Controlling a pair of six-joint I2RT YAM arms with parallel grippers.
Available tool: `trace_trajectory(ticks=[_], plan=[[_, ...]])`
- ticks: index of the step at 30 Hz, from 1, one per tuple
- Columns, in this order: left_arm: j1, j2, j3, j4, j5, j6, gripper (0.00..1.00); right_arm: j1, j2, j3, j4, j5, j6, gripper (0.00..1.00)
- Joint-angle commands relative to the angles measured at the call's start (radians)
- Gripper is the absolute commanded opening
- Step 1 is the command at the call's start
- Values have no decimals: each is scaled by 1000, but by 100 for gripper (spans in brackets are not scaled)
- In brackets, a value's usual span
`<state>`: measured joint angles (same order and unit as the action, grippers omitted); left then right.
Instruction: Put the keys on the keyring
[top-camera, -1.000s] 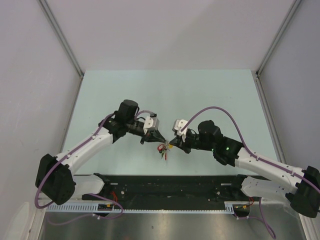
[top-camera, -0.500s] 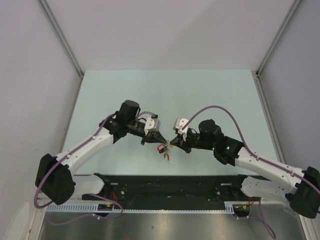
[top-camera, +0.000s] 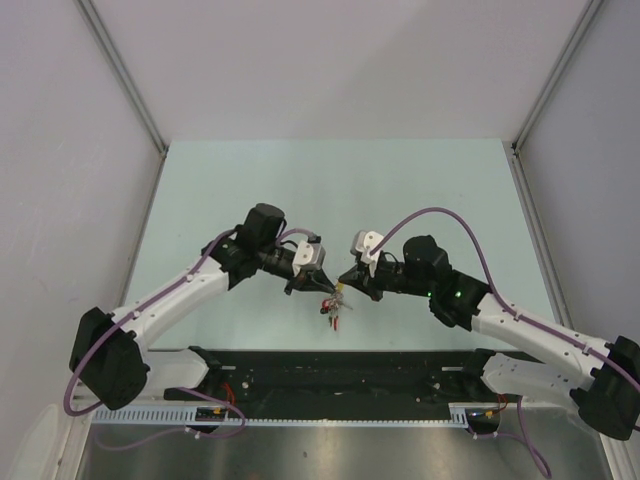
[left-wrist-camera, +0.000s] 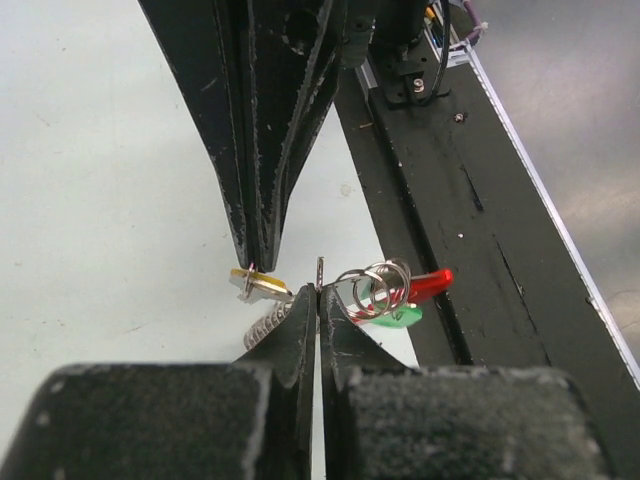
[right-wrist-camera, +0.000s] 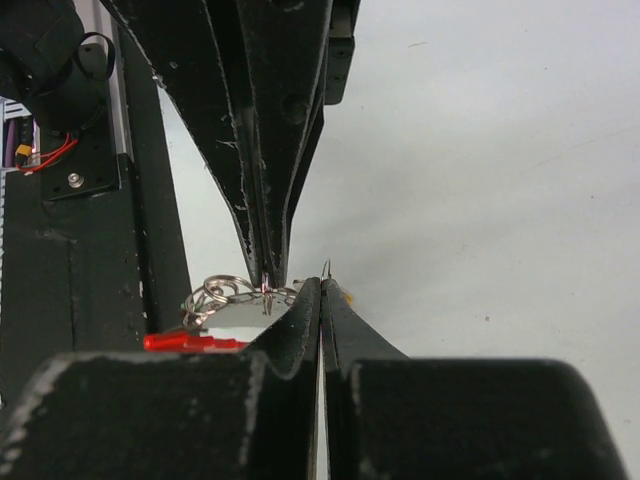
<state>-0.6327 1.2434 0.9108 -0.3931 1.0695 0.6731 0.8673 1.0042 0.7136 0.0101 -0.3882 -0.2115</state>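
In the middle of the top view we hold both grippers tip to tip, likely so one steadies the ring while the other feeds a key. Our left gripper (left-wrist-camera: 318, 300) is pressed together on the keyring (left-wrist-camera: 374, 285) wire. The right gripper (left-wrist-camera: 257, 262) pinches the yellow key (left-wrist-camera: 256, 286), just behind the ring. The red key (left-wrist-camera: 432, 281) hangs lengthwise, head toward the front edge, with the green key (left-wrist-camera: 398, 316) just left of it.

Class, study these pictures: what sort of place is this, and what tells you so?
Most likely a robotics lab test cell: a pale green table boxed in by plain white panels, with a left arm and right arm bolted at its near edge.
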Motion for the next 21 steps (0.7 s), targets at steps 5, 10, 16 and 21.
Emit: trace_trajectory(ticks=[5,10,16,21], plan=[[11,-75,0,-36,98,6,0,-17,-56,18,-87,35,41,0],[31,-62,14,-52,104,14,0,-17,-58,18,-111,3,35,0],[41,-88,4,-47,55,31,0,-19,-52,18,-104,-52,14,0],[41,-87,-1,-32,58,22,0,-19,-36,17,-58,-100,3,0]])
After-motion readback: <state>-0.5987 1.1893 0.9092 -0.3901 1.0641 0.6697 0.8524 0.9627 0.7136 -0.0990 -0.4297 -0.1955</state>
